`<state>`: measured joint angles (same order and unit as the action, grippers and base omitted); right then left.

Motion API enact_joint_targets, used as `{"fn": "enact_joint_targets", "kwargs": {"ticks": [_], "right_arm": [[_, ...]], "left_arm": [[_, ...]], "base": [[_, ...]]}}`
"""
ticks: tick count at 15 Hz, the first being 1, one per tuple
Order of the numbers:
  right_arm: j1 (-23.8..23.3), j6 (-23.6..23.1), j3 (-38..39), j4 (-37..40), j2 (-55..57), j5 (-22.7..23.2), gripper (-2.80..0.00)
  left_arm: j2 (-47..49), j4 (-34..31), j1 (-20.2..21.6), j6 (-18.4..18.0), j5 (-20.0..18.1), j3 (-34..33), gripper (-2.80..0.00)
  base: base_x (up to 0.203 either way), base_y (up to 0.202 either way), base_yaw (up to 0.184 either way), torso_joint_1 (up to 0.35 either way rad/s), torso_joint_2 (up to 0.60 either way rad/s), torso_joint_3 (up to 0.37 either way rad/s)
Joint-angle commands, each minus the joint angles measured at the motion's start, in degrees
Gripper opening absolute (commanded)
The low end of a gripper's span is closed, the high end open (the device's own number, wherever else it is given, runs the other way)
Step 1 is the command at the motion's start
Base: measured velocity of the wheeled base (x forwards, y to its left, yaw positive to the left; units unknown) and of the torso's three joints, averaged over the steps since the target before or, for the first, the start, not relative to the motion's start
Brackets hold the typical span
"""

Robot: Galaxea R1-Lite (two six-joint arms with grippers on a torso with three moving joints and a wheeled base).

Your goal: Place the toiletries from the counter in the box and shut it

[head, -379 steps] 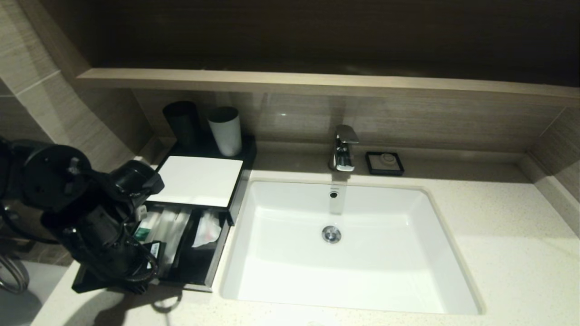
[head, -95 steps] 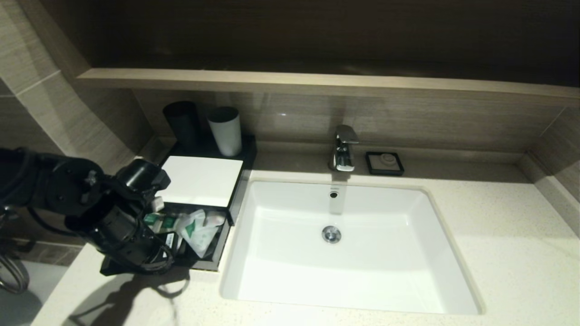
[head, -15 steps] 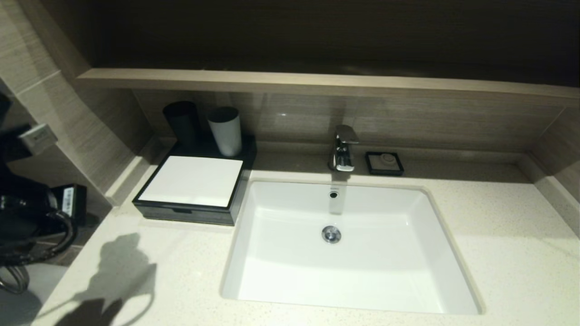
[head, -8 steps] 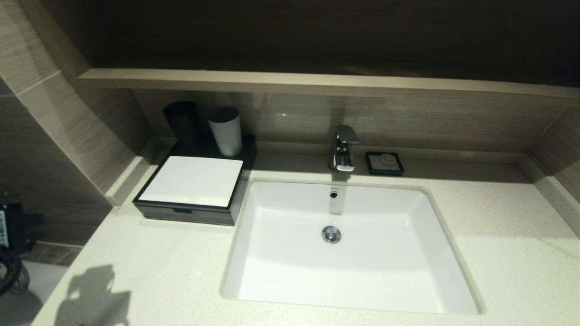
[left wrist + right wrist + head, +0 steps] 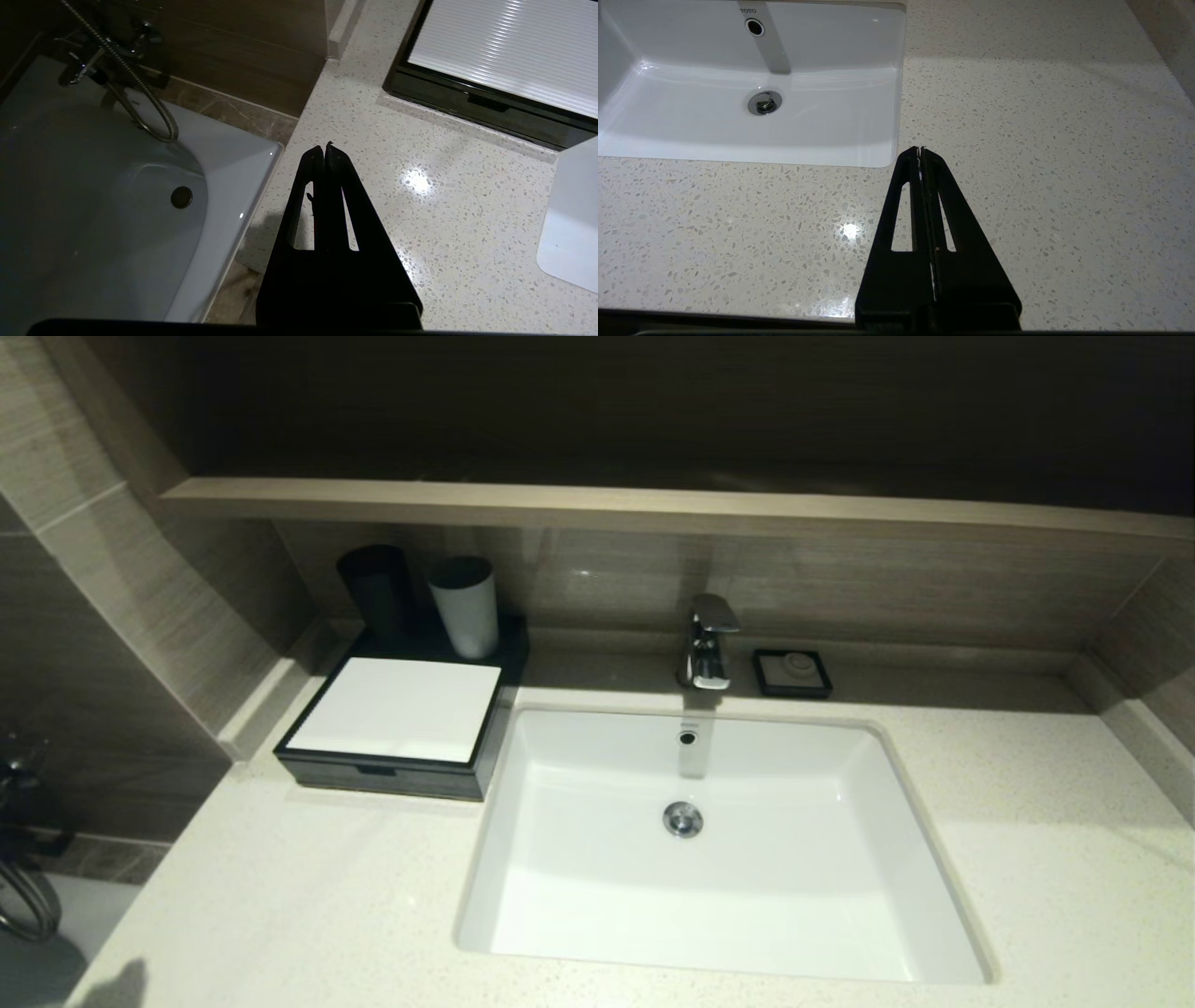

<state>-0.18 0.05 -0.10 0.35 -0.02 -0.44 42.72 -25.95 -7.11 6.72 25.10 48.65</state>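
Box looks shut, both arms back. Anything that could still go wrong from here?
1. The box has its drawer front flush, so the packets inside are hidden; whether any got pinched cannot be told.
2. The left hand, shut and empty, hangs at the counter edge above the bathtub; a sideways swing would clear that edge.
3. The right hand, shut, sits low over the counter beside the basin.

- A brown wooden ledge (image 5: 653, 509) runs along the back wall, with dark wood-grain panelling above it.
- Grey-brown tiles (image 5: 103, 551) cover the left wall.
- A chrome tap (image 5: 707, 642) stands behind the white basin (image 5: 597, 896).
- Left of the vanity sits a pale bathtub (image 5: 70, 224) with a metal shower hose (image 5: 140, 107).
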Motion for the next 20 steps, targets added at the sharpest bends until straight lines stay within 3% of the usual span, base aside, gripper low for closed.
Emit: {"fn": "enact_joint_targets", "kwargs": {"ticks": [1,6,9,13,17,20], "right_arm": [[0.01,0.04,0.01,0.00,-0.06,0.00,-2.80],[0.01,0.04,0.01,0.00,-0.06,0.00,-2.80],[0.01,0.01,0.01,0.00,-0.06,0.00,-2.80],[0.01,0.04,0.01,0.00,-0.06,0.00,-2.80],[0.01,-0.05,0.01,0.00,-0.06,0.00,-2.80],[0.01,-0.05,0.01,0.00,-0.06,0.00,-2.80]], "left_arm": [[-4.45,-0.93,0.07,-0.28,3.02,0.11,-2.80],[-9.07,-2.08,1.60,-0.39,7.66,-0.82,-2.80],[-12.39,-4.04,4.63,-1.01,7.84,-0.82,-2.80],[-17.44,-4.17,5.44,-2.17,7.72,-1.25,-2.80],[-22.76,-2.20,6.14,-3.97,5.91,-5.70,-2.80],[-26.36,-0.44,6.14,-4.08,0.67,-8.34,-2.80]], "base": [[0.000,0.000,0.000,0.000,0.00,0.000],[0.000,0.000,0.000,0.000,0.00,0.000],[0.000,0.000,0.000,0.000,0.00,0.000],[0.000,0.000,0.000,0.000,0.00,0.000],[0.000,0.000,0.000,0.000,0.00,0.000],[0.000,0.000,0.000,0.000,0.00,0.000]]}}
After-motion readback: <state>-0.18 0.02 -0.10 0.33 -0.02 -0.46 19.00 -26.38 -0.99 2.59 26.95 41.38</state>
